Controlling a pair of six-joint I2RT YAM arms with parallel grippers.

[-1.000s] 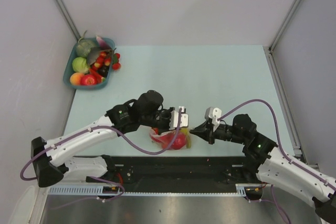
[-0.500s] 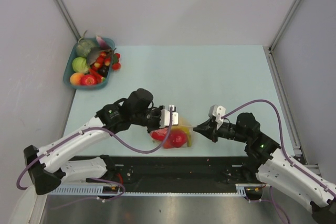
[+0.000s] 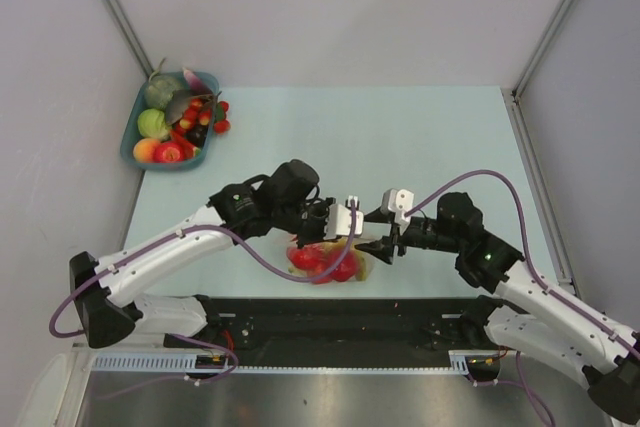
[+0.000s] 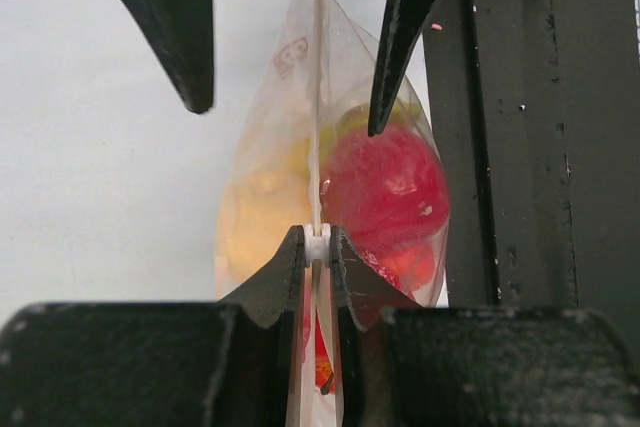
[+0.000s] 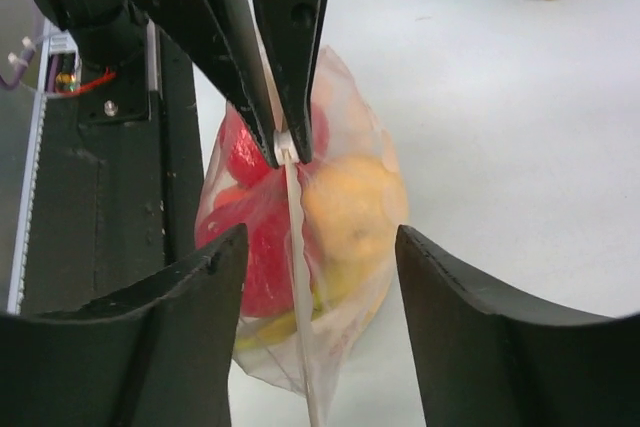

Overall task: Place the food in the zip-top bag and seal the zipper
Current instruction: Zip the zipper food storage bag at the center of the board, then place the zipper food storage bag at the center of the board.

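The zip-top bag (image 3: 325,259) stands near the table's front edge, holding a red round food (image 4: 385,192) and a yellow one (image 5: 355,202). Its whitish zipper (image 5: 297,247) runs as a taut strip between the two grippers. My left gripper (image 3: 345,232) is shut on the zipper, pinching a small white piece partway along it (image 4: 317,245). My right gripper (image 5: 320,237) is open, with one finger on each side of the strip and neither touching it. In the top view the right gripper (image 3: 372,232) faces the left one closely.
A blue basket (image 3: 135,137) with several toy fruits and vegetables sits at the far left corner, with small red fruits (image 3: 220,125) hanging over its rim. A black rail (image 3: 330,312) runs along the table's near edge just beside the bag.
My right gripper went from shut to open and moved slightly toward the far side of the table until its fingers straddled the zipper. My left gripper kept its pinch, shifting left and then back right with the bag.
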